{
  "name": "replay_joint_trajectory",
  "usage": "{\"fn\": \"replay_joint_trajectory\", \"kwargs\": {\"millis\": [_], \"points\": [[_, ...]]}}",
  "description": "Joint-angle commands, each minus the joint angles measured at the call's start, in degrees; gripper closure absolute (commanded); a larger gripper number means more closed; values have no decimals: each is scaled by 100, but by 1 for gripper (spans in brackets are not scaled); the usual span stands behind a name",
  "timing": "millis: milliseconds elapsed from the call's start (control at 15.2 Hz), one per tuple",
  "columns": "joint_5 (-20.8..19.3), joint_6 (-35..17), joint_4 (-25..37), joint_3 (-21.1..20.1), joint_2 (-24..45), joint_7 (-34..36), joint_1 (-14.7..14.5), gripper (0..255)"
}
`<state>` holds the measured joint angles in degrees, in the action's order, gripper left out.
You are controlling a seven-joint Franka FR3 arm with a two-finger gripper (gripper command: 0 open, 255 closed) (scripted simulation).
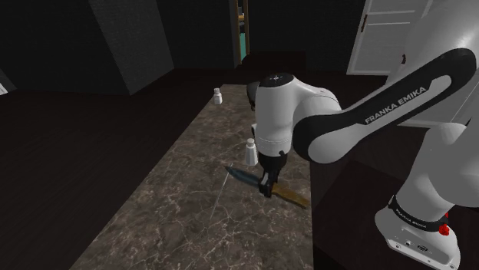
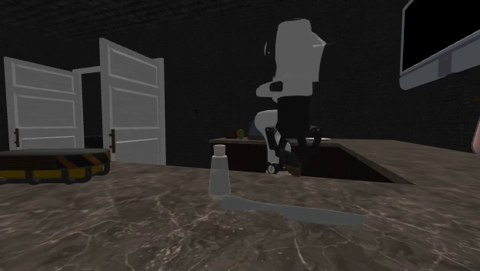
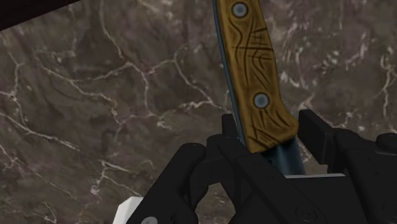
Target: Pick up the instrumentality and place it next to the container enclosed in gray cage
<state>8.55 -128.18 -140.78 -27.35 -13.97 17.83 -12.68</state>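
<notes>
- Shoulder view: one knife (image 1: 289, 194), dark blade and brown handle, is at the gripper, the counter (image 1: 176, 207) beneath it. Two white bottles (image 1: 218, 96) (image 1: 251, 151) stand farther along.
- Second exterior view: the gripper hangs low at the far side.
- Wrist view: carved handle, two rivets, gripper astride it; clamped or not, can't tell.

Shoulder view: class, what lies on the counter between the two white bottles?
Nothing. Between the far bottle and the near bottle, the counter is bare, as the shoulder view shows.

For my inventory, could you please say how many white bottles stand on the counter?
2 small white bottles: one at the brown marbled counter's far end, one beside the white arm, which may hide others.
</notes>
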Motion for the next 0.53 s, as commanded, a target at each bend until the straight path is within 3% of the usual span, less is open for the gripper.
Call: {"fn": "replay_joint_trajectory", "kwargs": {"millis": [0, 462], "points": [[37, 190, 70, 38, -122, -41, -9, 255], [90, 783, 396, 133, -401, -100, -25, 255]]}}
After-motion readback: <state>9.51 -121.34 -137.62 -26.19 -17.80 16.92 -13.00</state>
